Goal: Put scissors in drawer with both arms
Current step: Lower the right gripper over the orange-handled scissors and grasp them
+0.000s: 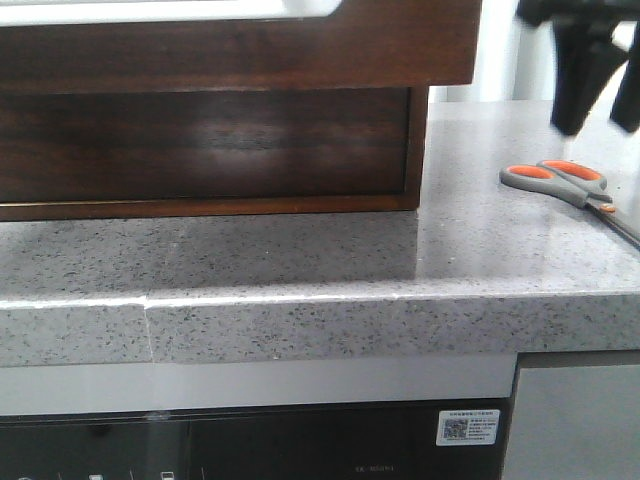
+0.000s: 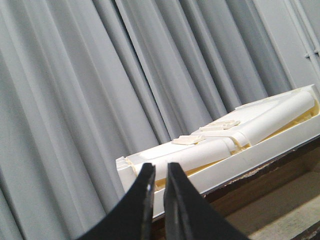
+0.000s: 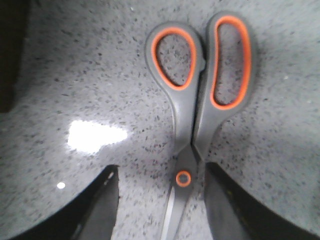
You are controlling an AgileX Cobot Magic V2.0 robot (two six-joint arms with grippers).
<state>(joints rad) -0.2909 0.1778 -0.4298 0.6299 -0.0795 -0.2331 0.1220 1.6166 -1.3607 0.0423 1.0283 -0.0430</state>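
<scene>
The small scissors (image 3: pixel 192 125) with grey handles, orange-lined finger loops and an orange pivot dot lie flat and closed on the speckled grey stone countertop (image 1: pixel 300 270), at its right side, well apart from the cabinet. In my right wrist view their thin metal blades run between the two black fingers (image 3: pixel 100 205) of my right gripper (image 3: pixel 159 202), whose jaws stand spread wide, one on each side of the pivot, touching nothing. In the front view the same right gripper (image 1: pixel 598 108) hangs above the scissors (image 1: pixel 560 182), clear of the counter.

To the left on the counter stands the dark brown glossy wooden cabinet (image 1: pixel 210 145). Its wide upper drawer (image 1: pixel 240 50) juts forward over the lower front, with a white inside showing at its top edge.

My left gripper (image 2: pixel 160 187) appears only in its own wrist view: its black fingertips are nearly pressed together with a thin gap, pinching nothing. Beyond them lies the drawer's white moulded insert (image 2: pixel 235 140), against a pleated grey curtain (image 2: pixel 100 75).
</scene>
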